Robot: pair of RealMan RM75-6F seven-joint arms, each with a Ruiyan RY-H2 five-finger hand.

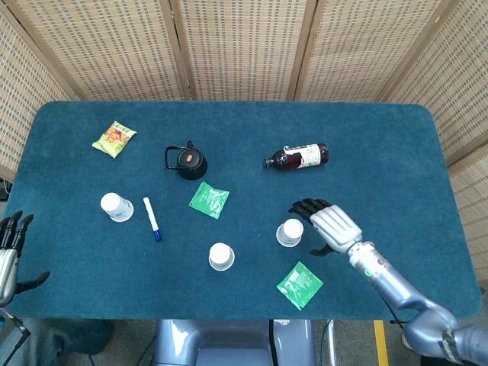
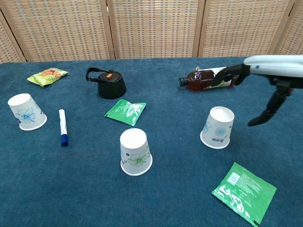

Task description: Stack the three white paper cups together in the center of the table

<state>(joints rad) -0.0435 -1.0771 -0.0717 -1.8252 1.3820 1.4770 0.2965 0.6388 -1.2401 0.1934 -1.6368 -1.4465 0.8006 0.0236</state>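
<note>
I have 3 white paper cups, all upside down on the blue surface and all apart from one another. The right cup sits just beside my right hand, which hangs over the surface with its fingers spread apart and holding nothing; the thumb points down and toward the cup (in the chest view it shows as a dark tip to the right of the cup). From what I see, the hand is not touching the cup.

The middle cup stands near the front edge, left of the right cup. The left cup is well apart from both, with a blue-capped marker lying just beside it.

My left hand hangs over the left edge of the surface, fingers straight and apart, empty.

Further back lie a yellow snack packet, a black kettle and a brown bottle on its side. 1 green sachet lies below the kettle, and another green sachet lies near the front edge, below the right cup.
</note>
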